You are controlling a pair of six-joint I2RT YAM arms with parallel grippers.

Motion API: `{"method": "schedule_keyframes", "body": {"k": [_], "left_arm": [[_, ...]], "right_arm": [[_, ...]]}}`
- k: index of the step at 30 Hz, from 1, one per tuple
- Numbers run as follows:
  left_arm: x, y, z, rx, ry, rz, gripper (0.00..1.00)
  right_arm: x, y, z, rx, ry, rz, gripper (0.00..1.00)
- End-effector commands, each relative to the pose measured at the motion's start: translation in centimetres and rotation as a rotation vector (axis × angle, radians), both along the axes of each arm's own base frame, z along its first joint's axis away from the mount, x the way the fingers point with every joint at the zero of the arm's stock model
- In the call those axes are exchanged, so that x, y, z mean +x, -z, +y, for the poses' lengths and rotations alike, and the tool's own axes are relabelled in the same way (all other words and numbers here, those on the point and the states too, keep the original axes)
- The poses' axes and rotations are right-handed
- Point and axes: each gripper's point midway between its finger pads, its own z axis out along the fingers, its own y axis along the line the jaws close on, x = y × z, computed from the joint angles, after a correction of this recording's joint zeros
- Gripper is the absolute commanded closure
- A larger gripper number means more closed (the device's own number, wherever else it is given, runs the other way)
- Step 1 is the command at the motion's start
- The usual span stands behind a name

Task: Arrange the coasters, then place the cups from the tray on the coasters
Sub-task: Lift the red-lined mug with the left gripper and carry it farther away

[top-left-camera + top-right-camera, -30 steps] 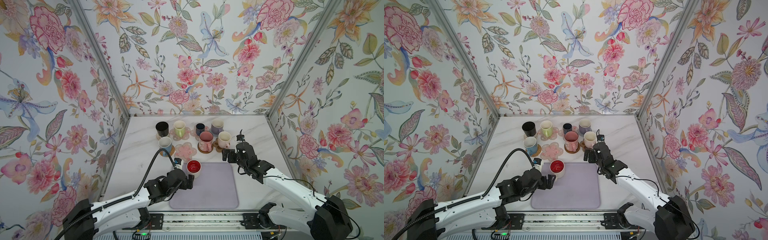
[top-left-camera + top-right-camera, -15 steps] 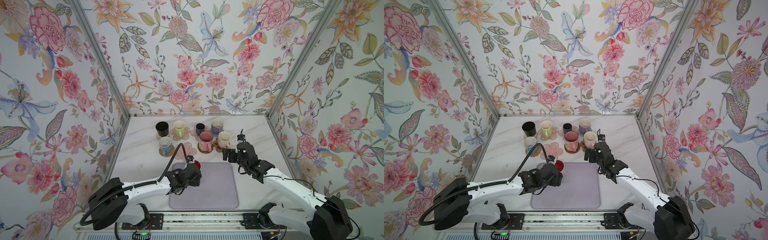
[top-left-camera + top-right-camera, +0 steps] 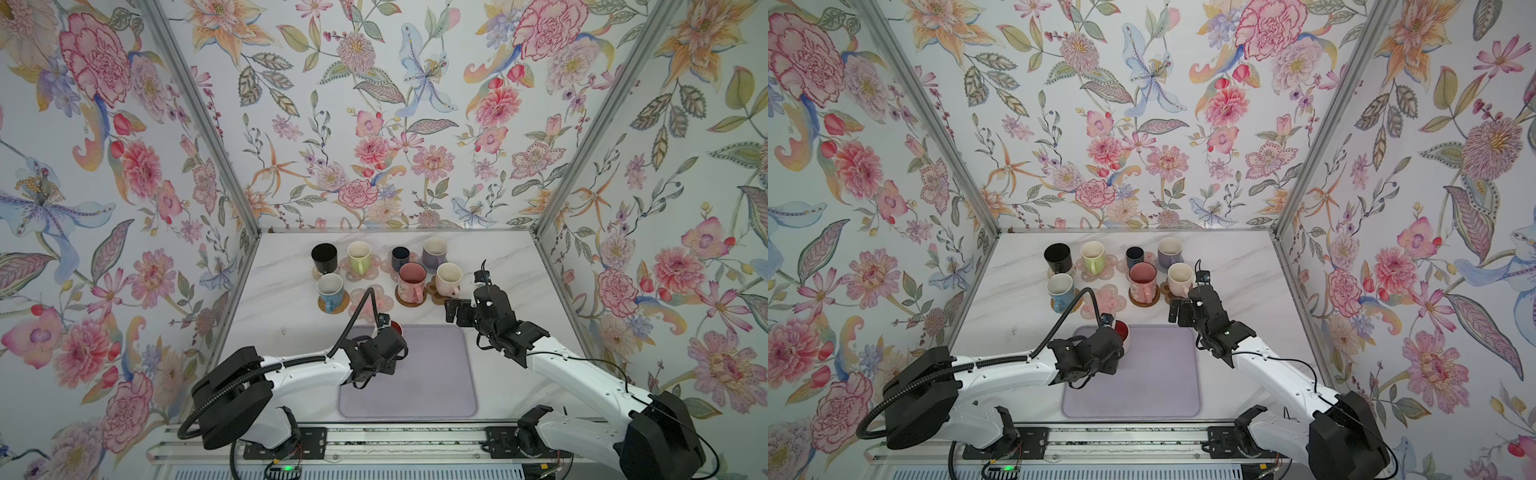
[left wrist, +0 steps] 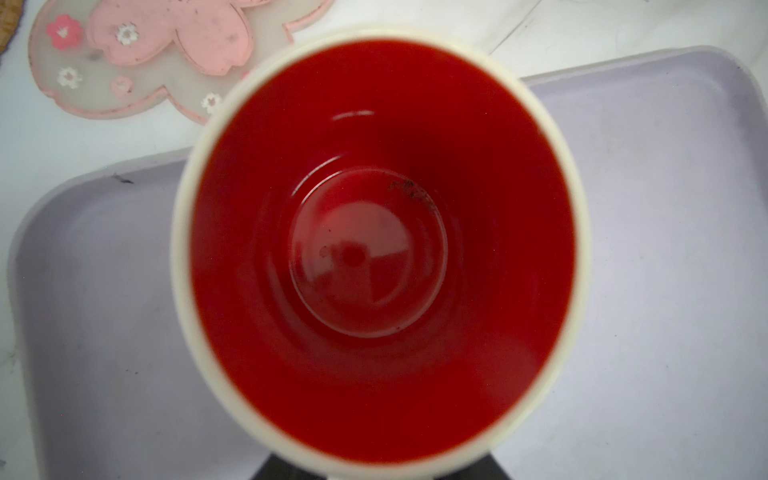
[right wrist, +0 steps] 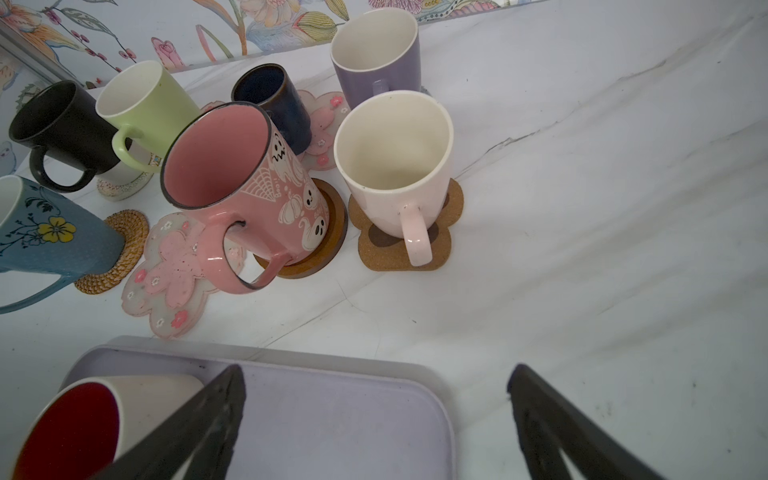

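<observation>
Red-lined mug (image 4: 382, 249) stands upright in the far left corner of the tray (image 3: 428, 374). It is the only thing on the tray, and it is empty except for a few dark specks at its bottom. Directly over it sits the left tool (image 3: 384, 347), whose wrist view looks straight down into the mug's mouth. The fingers are hidden by the wrist and the mug's wall, so I cannot tell whether they grip it. The coming move, as I judge it, turns on one relation. The only bare mat, a pink flower coaster (image 5: 174, 266), lies on the counter (image 3: 498, 270) just beyond that same tray corner, farther from the robot and slightly left of the mug. A short carry away from the robot would reach it, and the left arm is the nearer one. Near the tray's far right corner, the right tool (image 5: 376, 374) hovers with fingers spread wide and nothing between them. Seven other mugs (image 5: 249, 187) stand behind, each on its own coaster, and those whose insides show look empty.
</observation>
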Motion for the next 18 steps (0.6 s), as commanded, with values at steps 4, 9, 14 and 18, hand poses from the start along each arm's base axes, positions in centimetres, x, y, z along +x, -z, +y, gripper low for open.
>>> {"method": "schedule_keyframes", "body": {"k": [4, 9, 14, 18], "left_arm": [[0.3, -0.9, 0.0, 0.019, -0.006, -0.019, 0.8], [0.4, -1.4, 0.2, 0.017, -0.019, -0.032, 1.0], [0.7, -2.3, 0.5, 0.008, -0.032, -0.057, 1.0], [0.9, -3.5, 1.0, -0.002, -0.041, -0.091, 1.0]], "right_arm": [[-0.1, 0.5, -0.2, 0.014, 0.012, 0.005, 0.01], [-0.2, 0.5, -0.2, 0.016, 0.008, 0.005, 0.01], [0.0, 0.4, -0.9, 0.02, 0.03, 0.001, 0.01], [0.0, 0.2, -1.3, 0.022, 0.04, -0.006, 0.01]]}}
